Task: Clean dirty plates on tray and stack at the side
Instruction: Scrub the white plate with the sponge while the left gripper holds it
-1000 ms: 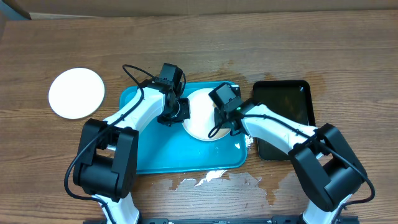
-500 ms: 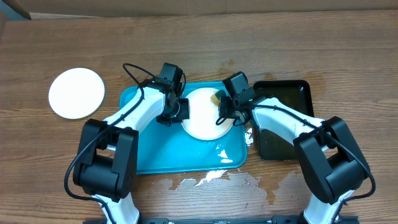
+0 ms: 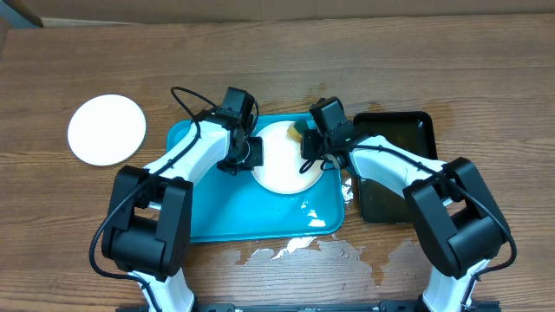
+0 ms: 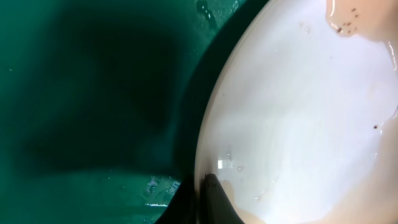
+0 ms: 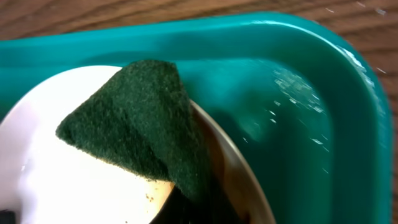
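While one white side plate [image 3: 107, 129] lies far left on the table, well apart from the teal tray [image 3: 217, 212], the left gripper [image 3: 254, 154] pinches the wet plate [image 3: 282, 171] by its rim on the tray, and the right gripper [image 3: 305, 149], clamped on a green sponge [image 5: 134, 118], works its far edge; specks show, so I'd say washing is unfinished and stacking not yet done

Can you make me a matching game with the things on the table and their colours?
Things:
1 sponge
2 big tray
3 small tray
4 lone plate

Colours:
A black
B white
C dark green
D teal

Pairs: 1-C, 2-D, 3-A, 4-B
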Controlling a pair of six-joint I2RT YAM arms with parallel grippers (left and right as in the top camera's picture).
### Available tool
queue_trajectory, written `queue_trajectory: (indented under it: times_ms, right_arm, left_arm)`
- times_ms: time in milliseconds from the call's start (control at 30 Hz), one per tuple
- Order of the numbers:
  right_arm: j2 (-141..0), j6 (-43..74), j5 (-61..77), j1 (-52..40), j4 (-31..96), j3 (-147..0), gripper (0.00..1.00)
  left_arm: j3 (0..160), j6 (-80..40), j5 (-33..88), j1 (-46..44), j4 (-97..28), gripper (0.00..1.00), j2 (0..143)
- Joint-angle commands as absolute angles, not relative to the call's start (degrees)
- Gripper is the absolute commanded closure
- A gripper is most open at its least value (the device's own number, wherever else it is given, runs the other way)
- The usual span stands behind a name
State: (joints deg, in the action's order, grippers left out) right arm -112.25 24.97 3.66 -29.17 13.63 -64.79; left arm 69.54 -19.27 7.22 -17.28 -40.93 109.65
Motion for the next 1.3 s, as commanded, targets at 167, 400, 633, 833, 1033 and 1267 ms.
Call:
queue_trajectory:
  times_ms: [167, 400, 633, 833, 1033, 1267]
  right_arm:
    - [-114.59, 22.00, 6.55, -28.80, 9.50, -64.12, 0.96]
    - [-115.11, 21.56, 6.63, -28.82, 7.35, -64.12, 0.96]
    - [-114.45, 19.46, 13.56, -28.73, 5.65, -65.08, 0.96]
    - [-111.74, 19.44, 14.26, -28.84, 7.86, -66.50, 0.96]
    - [-112.12, 19.16, 13.34, -28.86, 7.33, -66.46, 0.96]
    - [-115.63, 17.52, 11.51, -28.86, 4.64, -66.39, 0.96]
  left_arm:
    - [69.49, -16.23, 4.27, -17.63, -41.69, 0.96, 110.37]
    - [69.49, -16.25, 4.29, -17.63, -41.69, 0.96, 110.37]
    - [69.49, -16.25, 4.45, -17.63, -41.82, 0.96, 110.37]
    - [69.49, -16.27, 4.45, -17.63, -41.87, 0.96, 110.37]
    - [69.49, -16.29, 4.47, -17.63, -41.80, 0.96, 110.37]
    - [69.49, -16.29, 4.47, -17.61, -41.95, 0.96, 110.37]
